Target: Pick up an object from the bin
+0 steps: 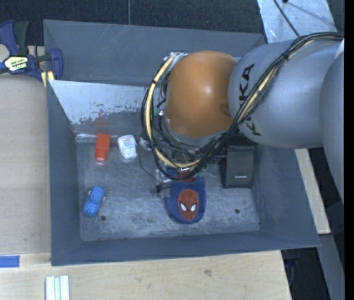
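Observation:
A blue rounded toy with a red Spider-Man face (188,204) lies on the bin floor near the front, right of the middle. My gripper (164,185) shows as a small dark part under the wrist, right at the toy's upper left edge; most of it is hidden. A black box (238,165) stands just right of it, against the bin's right wall.
A small white thing (127,147) and an orange cylinder (102,146) lie at the back left of the floor. A blue knobbly toy (93,201) sits at the front left. The arm with its orange cover and cables hangs over the bin's back right.

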`<control>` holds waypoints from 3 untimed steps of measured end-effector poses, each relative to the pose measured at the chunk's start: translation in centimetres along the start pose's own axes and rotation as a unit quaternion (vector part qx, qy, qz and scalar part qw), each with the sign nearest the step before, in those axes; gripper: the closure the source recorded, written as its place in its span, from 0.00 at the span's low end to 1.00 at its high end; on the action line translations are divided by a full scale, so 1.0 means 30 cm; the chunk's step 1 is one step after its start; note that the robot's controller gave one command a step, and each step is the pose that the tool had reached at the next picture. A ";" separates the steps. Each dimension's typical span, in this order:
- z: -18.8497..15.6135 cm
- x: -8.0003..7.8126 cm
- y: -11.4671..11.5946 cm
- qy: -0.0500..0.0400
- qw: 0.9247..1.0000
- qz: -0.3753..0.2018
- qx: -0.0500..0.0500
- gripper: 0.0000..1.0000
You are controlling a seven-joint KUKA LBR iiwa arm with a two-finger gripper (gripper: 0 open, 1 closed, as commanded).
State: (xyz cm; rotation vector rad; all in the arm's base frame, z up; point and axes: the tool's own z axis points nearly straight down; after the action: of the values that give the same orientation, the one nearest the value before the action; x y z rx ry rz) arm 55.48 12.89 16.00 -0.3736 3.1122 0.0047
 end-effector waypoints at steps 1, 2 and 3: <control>0.310 -0.107 0.188 0.003 0.996 -0.087 0.000 0.00; 0.293 -0.144 0.363 0.001 0.986 -0.168 0.000 0.00; 0.298 -0.003 0.384 0.003 0.957 -0.290 0.003 0.00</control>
State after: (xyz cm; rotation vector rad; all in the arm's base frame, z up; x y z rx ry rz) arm 52.90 24.12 7.08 -1.2617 2.8747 -0.0086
